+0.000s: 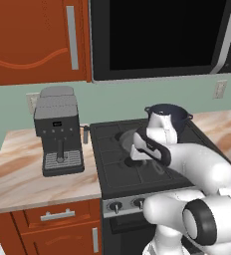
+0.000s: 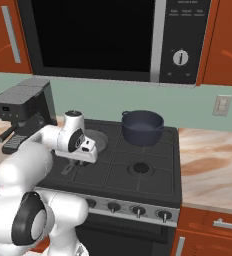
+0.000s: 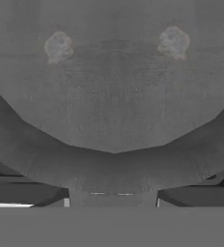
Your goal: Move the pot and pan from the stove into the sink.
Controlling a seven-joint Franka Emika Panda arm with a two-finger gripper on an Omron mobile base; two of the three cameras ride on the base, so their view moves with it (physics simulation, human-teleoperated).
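The pan (image 1: 127, 137) (image 2: 96, 140), shallow and speckled grey, rests on the back left burner of the stove (image 1: 118, 175) (image 2: 138, 172). My gripper (image 1: 136, 160) (image 2: 86, 159) is down at the root of its thin dark handle (image 2: 68, 168). In the hand view the pan (image 3: 114, 96) is very close, and the handle root sits centred at the bottom in my gripper (image 3: 113, 198), with a dark finger tight against each side. The pot (image 1: 176, 109) (image 2: 142, 128), deep and blue-grey, stands on the back right burner, apart from my hand. The sink is out of view.
A grey coffee machine (image 1: 57, 132) (image 2: 20, 112) stands on the counter left of the stove. A black microwave (image 1: 157, 35) (image 2: 103, 35) hangs above the burners. Marbled counter (image 2: 213, 165) runs to the right of the stove.
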